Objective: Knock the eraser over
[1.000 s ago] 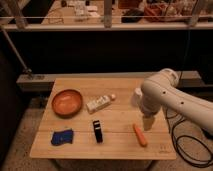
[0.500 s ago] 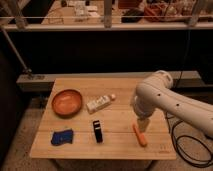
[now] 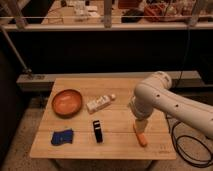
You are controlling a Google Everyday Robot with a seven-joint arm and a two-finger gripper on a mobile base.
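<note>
The eraser point(image 3: 97, 131) is a small black block standing upright on the wooden table point(image 3: 120, 117), near the front middle. My white arm reaches in from the right. My gripper point(image 3: 139, 125) points down at the right side of the table, high above it, near an orange carrot point(image 3: 141, 136). It is well to the right of the eraser and not touching it.
An orange bowl point(image 3: 67, 102) sits at the left. A white tube point(image 3: 99, 103) lies beside it, behind the eraser. A blue cloth point(image 3: 62, 136) lies at the front left. A black cable point(image 3: 186, 145) runs on the floor at the right.
My arm has swung slightly left and forward, keeping the gripper at the same height. The eraser and other objects have not moved.
</note>
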